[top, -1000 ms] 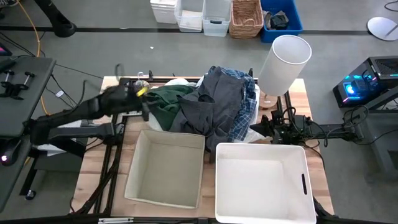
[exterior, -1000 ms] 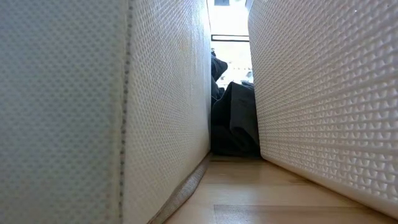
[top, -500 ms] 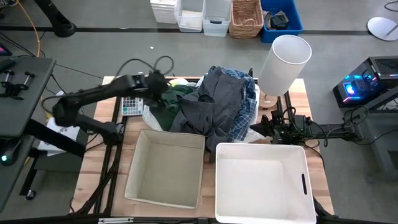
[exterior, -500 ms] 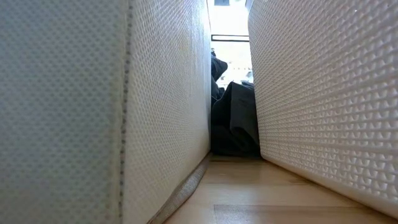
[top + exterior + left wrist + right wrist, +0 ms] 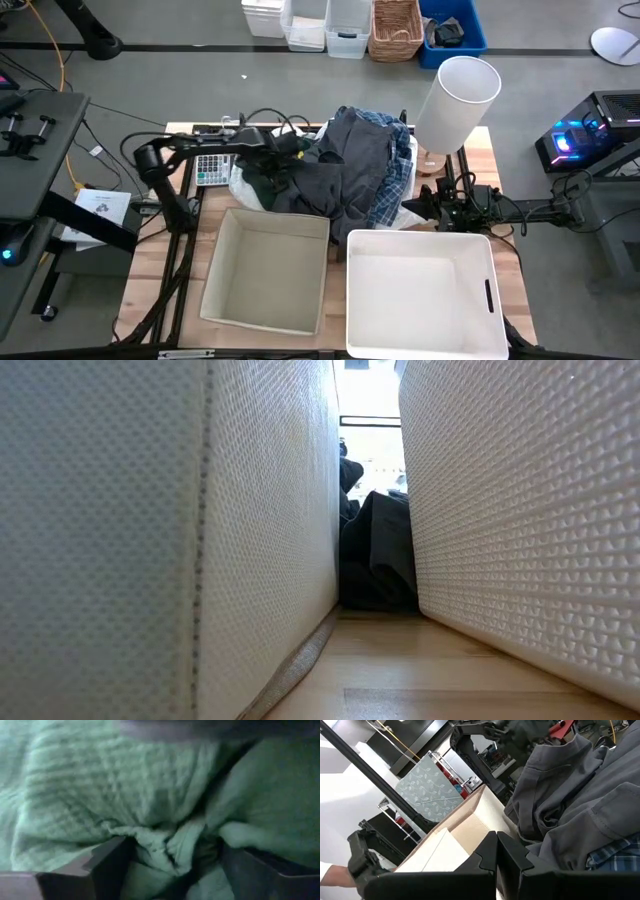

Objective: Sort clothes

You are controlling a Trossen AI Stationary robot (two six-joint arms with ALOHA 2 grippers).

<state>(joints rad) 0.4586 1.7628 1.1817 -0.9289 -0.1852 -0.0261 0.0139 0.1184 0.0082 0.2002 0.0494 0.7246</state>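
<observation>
Crumpled clothes [image 5: 340,175] heap at the table's far side: dark grey over green, plaid, white.

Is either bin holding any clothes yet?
No: the beige bin and the white bin show bare insides, and the clothes lie piled behind them.

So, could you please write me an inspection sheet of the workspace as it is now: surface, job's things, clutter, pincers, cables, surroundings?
Surface: wooden table, mostly covered.
Job's things: heap with dark grey fabric garment on top, dark green fabric garment at its left, blue-and-white plaid shirt at its right, plain white cloth under the green.
Clutter: beige fabric box and rigid white plastic bin, both empty; white cylindrical lampshade; calculator.
Pincers: left pincer closing on the green garment; right pincer shut, empty, beside the heap.
Cables: black loops above the left arm.
Surroundings: storage bins and wicker basket on the floor.
</observation>
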